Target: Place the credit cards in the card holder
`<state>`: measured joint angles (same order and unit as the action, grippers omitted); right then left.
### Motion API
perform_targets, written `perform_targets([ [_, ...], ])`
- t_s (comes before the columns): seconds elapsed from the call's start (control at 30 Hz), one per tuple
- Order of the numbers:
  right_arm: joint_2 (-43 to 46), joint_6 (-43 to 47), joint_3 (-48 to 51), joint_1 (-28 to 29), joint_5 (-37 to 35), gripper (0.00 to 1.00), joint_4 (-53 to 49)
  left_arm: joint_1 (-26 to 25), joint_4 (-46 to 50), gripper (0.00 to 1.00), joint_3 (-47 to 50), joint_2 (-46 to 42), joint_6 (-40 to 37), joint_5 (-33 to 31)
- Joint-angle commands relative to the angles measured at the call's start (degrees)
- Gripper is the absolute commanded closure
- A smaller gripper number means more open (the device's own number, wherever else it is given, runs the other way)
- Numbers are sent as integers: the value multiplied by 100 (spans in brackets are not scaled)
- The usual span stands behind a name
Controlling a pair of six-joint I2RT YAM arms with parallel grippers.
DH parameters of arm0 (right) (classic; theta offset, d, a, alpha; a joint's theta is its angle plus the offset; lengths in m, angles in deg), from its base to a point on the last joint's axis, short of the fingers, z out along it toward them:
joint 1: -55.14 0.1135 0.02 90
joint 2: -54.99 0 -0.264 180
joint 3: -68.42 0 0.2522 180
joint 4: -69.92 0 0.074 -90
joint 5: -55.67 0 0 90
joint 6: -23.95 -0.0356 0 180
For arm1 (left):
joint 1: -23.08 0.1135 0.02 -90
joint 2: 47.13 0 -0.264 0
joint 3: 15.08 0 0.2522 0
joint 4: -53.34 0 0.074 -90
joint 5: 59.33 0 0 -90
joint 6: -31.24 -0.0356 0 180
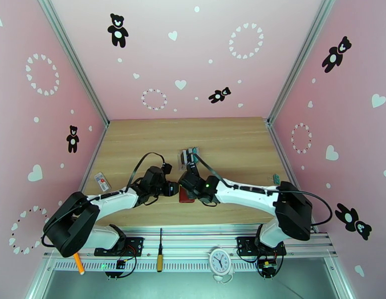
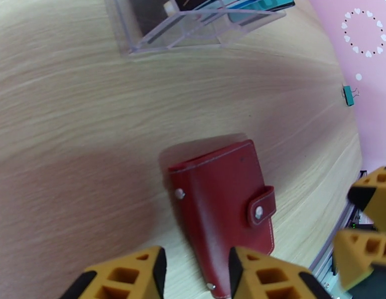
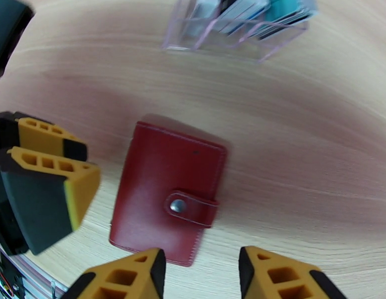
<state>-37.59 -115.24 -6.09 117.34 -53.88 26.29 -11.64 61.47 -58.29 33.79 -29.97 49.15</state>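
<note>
The wooden table carries the clear slotted rack towards its middle, and the credit cards stand in its slots. Nearer the arms lies the card holder, flat and snapped shut. Its long axis runs from the arms towards the rack, and its snap tab wraps over the long edge on the right arm's side. The left gripper and right gripper hang at its near end, about equally close. Both have their fingers parted and grasp nothing. The right arm looks better placed for the tab, the left for the spine edge.
</note>
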Motion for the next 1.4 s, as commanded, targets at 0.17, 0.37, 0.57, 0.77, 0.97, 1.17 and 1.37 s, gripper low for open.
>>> perform_targets([
  [0.17, -584, -174, -419, 30, 118, 56, -222, -43, -74, 61, -262, 379, 38, 327],
  [0.37, -830, -248, -470, 35, 147, 58, -183, -47, -44, 62, -296, 438, 30, 337],
  [0.57, -941, -284, -487, 4, 162, 58, -126, -43, -17, 64, -342, 575, 55, 377],
  [0.77, -996, -279, -491, -58, 285, 59, -4, -45, 9, 66, -324, 512, 56, 276],
  [0.97, -1094, -240, -535, -74, 346, 60, 5, -42, 79, 67, -357, 577, 52, 236],
  [1.17, -1181, -248, -527, -109, 369, 60, 45, -44, 101, 68, -377, 609, 56, 204],
  [1.37, -1162, -240, -487, -214, 426, 60, 117, -44, 115, 69, -403, 644, 56, 183],
])
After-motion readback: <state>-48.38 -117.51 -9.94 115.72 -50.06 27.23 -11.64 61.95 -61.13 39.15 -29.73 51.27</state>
